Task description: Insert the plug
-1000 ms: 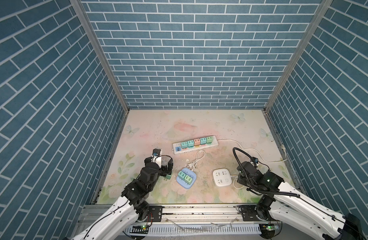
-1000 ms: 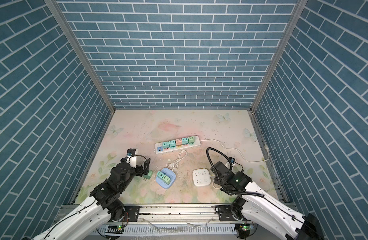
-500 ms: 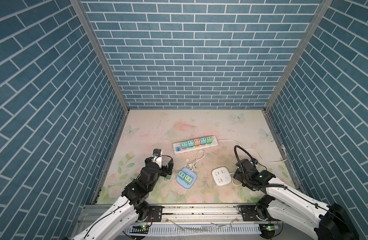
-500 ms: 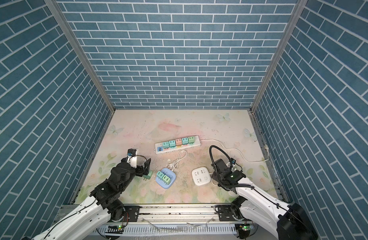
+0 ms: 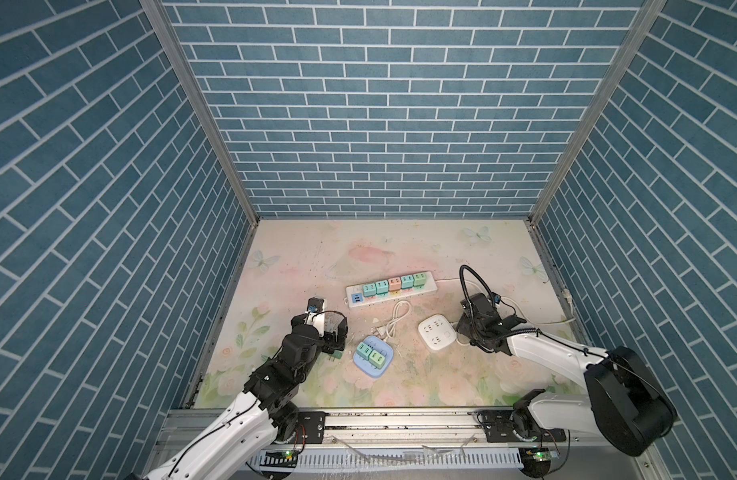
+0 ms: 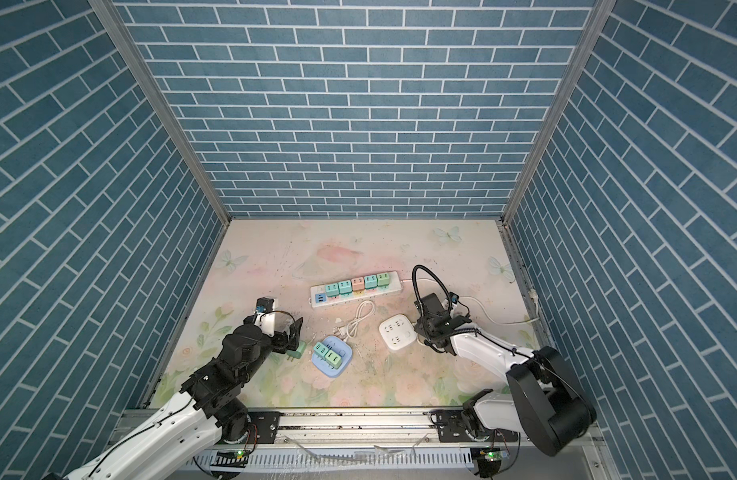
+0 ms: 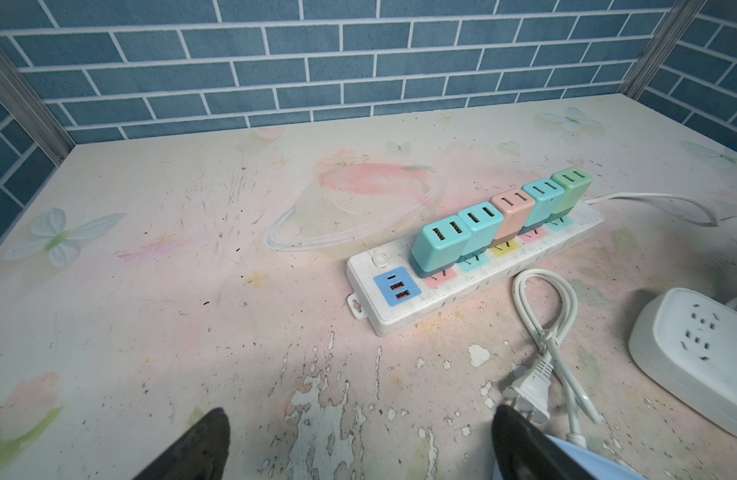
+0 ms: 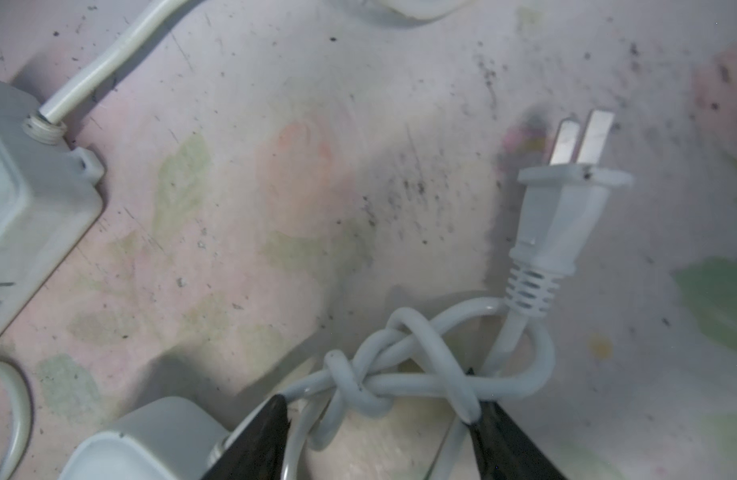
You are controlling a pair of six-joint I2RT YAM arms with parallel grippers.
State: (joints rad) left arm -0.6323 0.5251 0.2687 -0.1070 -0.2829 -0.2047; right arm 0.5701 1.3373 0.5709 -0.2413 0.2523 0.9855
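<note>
Floral tabletop (image 5: 300,266), strip (image 5: 428,286) with five adapters (image 5: 394,284)

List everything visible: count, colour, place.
Power strip: one, white, mid-table.
Adapters: five, three teal, one peach, one green, plugged along the strip.
Socket block: one, blue, front, holding mint adapters.
Loose adapter: one, green, front left.
Square socket: one, white, right of centre.
Looped cord with plug: one, white, mid-table.
Knotted cord with plug: one, white, beside the square socket.
Table: one, pastel floral.
Left gripper: one, black, open.
Right gripper: one, black, astride the knotted cord.
</note>
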